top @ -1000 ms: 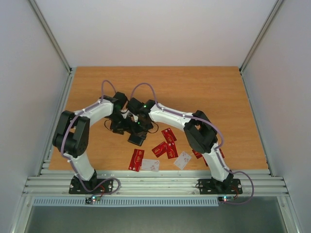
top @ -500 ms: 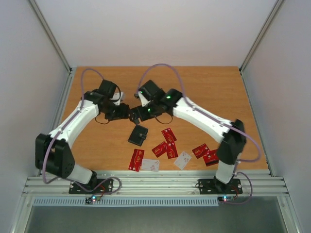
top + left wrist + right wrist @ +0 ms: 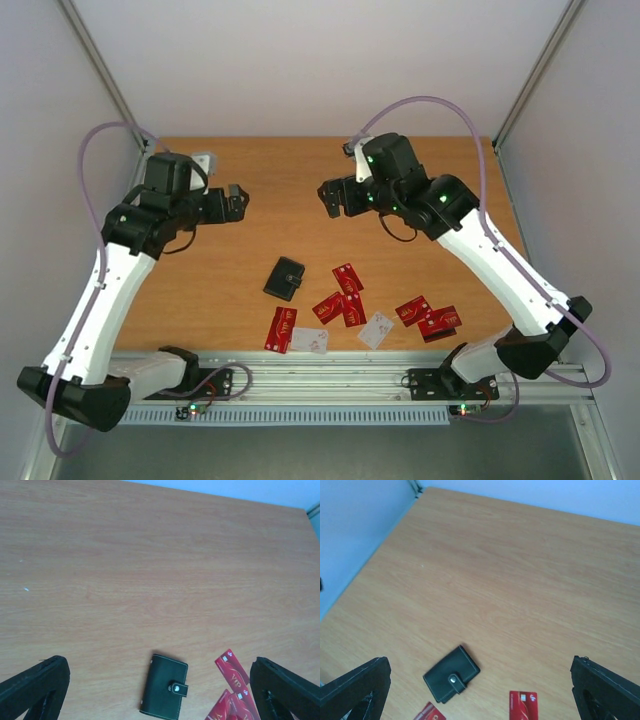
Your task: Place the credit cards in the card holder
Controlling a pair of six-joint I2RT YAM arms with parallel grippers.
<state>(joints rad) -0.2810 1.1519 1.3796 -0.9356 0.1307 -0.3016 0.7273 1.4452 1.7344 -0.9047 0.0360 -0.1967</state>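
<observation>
While held high, we judge for survey, left gripper (image 3: 234,198), right gripper (image 3: 328,196) gape wide, empty; card holder (image 3: 286,279) snapped shut, credit cards (image 3: 341,304) loose near tabletop (image 3: 280,165) front edge.

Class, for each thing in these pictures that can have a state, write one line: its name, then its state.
card holder: folded shut, snap tab fastened, lying flat on the table.
credit cards: loose on the table, outside the card holder, some overlapping.
left pincer: open, empty, raised above the table.
right pincer: open, empty, raised above the table.
</observation>
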